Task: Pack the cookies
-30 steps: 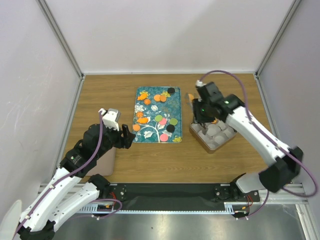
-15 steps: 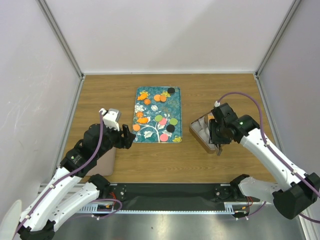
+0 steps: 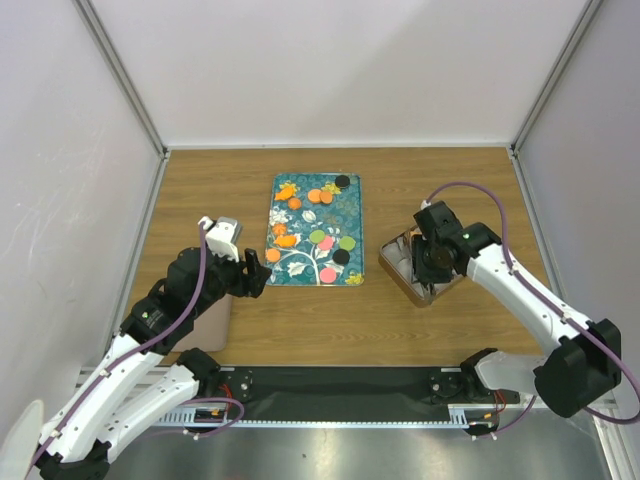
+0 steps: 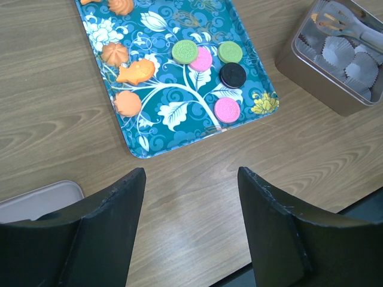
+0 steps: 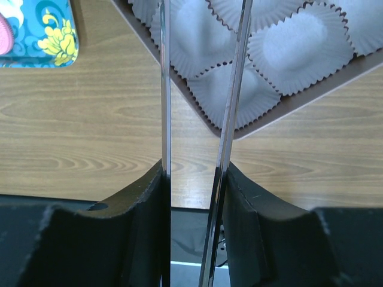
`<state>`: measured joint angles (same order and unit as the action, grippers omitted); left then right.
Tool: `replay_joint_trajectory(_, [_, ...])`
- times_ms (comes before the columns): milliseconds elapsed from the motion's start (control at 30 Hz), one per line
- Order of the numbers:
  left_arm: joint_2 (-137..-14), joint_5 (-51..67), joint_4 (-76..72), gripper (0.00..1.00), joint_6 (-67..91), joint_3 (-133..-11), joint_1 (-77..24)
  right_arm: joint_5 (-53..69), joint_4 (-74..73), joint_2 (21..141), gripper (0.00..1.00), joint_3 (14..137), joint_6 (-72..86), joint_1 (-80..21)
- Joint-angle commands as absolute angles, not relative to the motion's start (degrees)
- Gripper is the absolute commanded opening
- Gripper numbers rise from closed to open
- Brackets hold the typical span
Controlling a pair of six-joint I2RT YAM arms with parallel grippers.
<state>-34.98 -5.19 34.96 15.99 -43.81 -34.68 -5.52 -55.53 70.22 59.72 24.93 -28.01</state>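
- We see most of the cookies (image 4: 201, 58) lying on the teal tray (image 4: 179, 128): a green, pink and black cluster at its near right end, orange ones on the left side and at the far end.
- We find an orange one in the tin (image 4: 311, 81), which stands just right of the tray with white paper cups (image 5: 299, 45) inside.
- The left gripper (image 4: 191, 179) hangs above bare table (image 4: 72, 131) near the tray's near edge, jaws spread wide, nothing between them.
- The right gripper (image 5: 192, 170) sits over the tin, fingers closed onto metal tongs (image 5: 165, 89). The two blades reach out over the cups, tips apart.
- We cannot tell whether the tong tips touch a cup.
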Motion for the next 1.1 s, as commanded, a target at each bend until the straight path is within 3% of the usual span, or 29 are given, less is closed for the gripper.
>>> replay_joint_trajectory(0, [-35.2,-4.8,33.6,0.69,15.4,-43.7,-35.2,-5.4,-52.7,70.8,0.32,59.9,23.7,-27.3])
replay_joint_trajectory(633, [-35.2,-4.8,33.7,0.69,15.4,-43.7,-35.2,-3.5,-49.8,72.4,0.38,57.8,23.0,-26.6])
replay_joint_trajectory(1067, [-35.1,-4.9,33.6,0.69,15.4,-43.7,-35.3,-3.5,-50.1,72.4,0.50,58.5,22.9,-26.5])
